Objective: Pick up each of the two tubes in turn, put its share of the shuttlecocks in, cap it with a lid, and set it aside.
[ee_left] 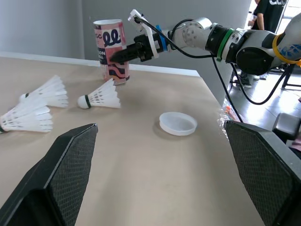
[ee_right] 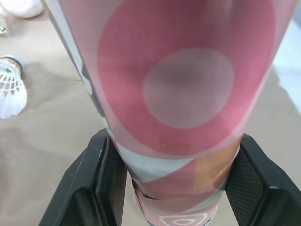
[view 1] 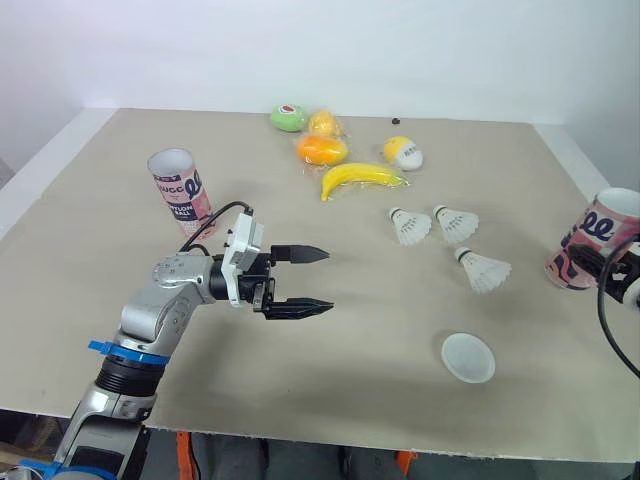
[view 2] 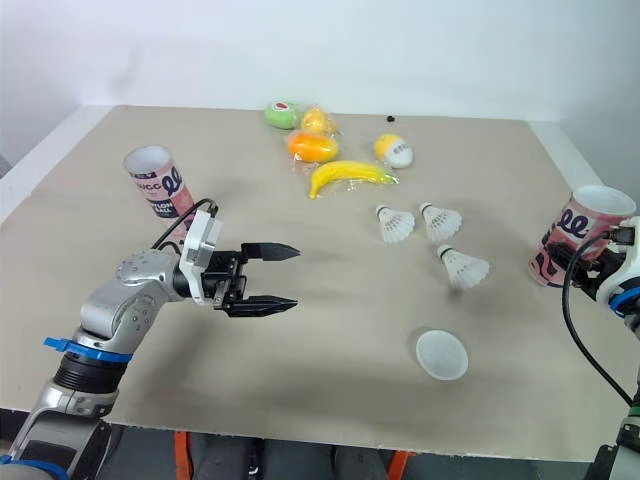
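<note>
tubes: one waits at the left, the other is in my right grip

left tube (view 1: 180, 190) stands open on the far left of the table (view 1: 90, 330), free for its turn; my left gripper (view 1: 327, 280) hovers low with fingers spread and empty, pointing toward the three shuttlecocks (view 1: 455, 222), i think ready to feed them; the lid (view 1: 468, 357) lies nearer the front edge, handy for capping; at the right edge my right gripper (ee_right: 173, 150) pinches the right tube (view 1: 592, 240) around its middle, mouth up to receive them.
</note>
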You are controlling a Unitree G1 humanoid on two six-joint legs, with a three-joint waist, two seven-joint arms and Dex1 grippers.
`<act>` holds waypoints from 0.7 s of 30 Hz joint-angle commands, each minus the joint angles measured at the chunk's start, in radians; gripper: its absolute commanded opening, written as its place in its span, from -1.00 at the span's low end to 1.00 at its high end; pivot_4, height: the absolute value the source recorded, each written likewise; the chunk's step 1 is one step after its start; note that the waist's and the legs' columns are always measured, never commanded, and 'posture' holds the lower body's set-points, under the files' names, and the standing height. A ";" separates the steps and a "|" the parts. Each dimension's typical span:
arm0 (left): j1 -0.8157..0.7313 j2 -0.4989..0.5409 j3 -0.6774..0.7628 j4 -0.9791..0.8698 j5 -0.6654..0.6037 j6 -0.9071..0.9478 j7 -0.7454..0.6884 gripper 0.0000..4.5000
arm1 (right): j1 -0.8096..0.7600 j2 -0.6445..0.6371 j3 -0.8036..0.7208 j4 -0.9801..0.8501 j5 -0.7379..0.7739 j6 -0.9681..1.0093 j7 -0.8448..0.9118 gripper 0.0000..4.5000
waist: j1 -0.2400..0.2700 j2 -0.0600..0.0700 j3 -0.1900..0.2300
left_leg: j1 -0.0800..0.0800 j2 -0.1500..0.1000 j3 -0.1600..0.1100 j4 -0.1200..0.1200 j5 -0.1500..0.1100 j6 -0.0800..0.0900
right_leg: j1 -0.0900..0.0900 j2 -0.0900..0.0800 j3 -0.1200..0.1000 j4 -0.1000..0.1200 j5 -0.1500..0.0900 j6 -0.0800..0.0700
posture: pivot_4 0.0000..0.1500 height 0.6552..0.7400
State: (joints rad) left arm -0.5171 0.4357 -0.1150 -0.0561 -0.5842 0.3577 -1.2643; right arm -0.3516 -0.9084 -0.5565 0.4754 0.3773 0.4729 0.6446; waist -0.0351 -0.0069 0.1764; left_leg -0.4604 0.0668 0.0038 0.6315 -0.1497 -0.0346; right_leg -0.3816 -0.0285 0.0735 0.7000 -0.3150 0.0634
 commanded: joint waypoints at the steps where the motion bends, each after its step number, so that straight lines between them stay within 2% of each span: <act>1: -0.019 -0.001 0.009 -0.021 -0.008 0.005 0.006 1.00 | -0.006 0.007 -0.039 0.037 0.019 -0.027 -0.016 0.27 | 0.000 0.000 0.000 | 0.000 0.000 0.000 0.000 0.001 0.000 | 0.000 0.000 0.000 0.000 0.000 0.001 | 1.00 -0.07; 3: -0.021 -0.002 0.009 -0.024 -0.010 0.009 0.009 1.00 | -0.011 0.016 -0.057 0.064 0.039 -0.025 -0.023 0.27 | 0.000 0.000 0.000 | 0.000 0.000 0.000 0.001 0.001 0.001 | 0.001 0.000 0.000 0.000 0.000 0.002 | 1.00 -0.07; 4: -0.021 -0.002 0.010 -0.027 -0.012 0.012 0.010 1.00 | -0.011 0.019 -0.066 0.067 0.049 -0.027 -0.023 0.56 | 0.000 0.000 0.000 | 0.000 0.000 0.000 0.002 0.001 0.001 | 0.002 0.000 0.000 0.000 0.000 0.002 | 1.00 -0.07; 6: -0.020 -0.001 0.013 -0.031 -0.015 0.016 0.012 1.00 | -0.010 0.017 -0.073 0.071 0.054 -0.035 -0.026 0.75 | 0.000 0.000 0.000 | 0.000 -0.001 -0.001 0.003 0.001 0.001 | 0.003 0.000 0.000 0.000 0.001 0.003 | 1.00 -0.07; 7: -0.020 -0.002 0.013 -0.032 -0.017 0.018 0.014 1.00 | -0.012 0.015 -0.079 0.074 0.062 -0.033 -0.021 0.99 | 0.000 0.000 0.000 | 0.000 -0.001 -0.001 0.003 0.001 0.001 | 0.003 0.000 0.000 0.000 0.001 0.003 | 1.00 -0.07; 13: -0.023 -0.007 0.013 -0.029 -0.020 0.020 0.019 1.00 | 0.005 -0.008 -0.063 0.073 0.068 0.000 0.002 1.00 | 0.001 0.000 0.000 | 0.000 -0.001 -0.001 0.003 0.002 0.001 | 0.003 0.000 0.000 0.000 0.001 0.003 | 1.00 -0.07; 21: -0.027 -0.014 0.016 -0.031 -0.021 0.024 0.024 1.00 | 0.127 -0.079 0.006 0.020 -0.002 0.019 0.073 1.00 | 0.005 0.000 0.000 | 0.000 -0.002 -0.001 0.003 0.002 0.002 | 0.004 0.000 0.001 -0.001 0.001 0.003 | 1.00 -0.07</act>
State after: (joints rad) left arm -0.5221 0.4198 -0.1156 -0.0572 -0.5896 0.3800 -1.2433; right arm -0.2302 -0.9301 -0.5385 0.5508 0.3755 0.4915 0.6971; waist -0.0300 -0.0066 0.1763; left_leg -0.4607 0.0648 0.0025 0.6340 -0.1482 -0.0329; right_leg -0.3779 -0.0288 0.0743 0.6991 -0.3140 0.0666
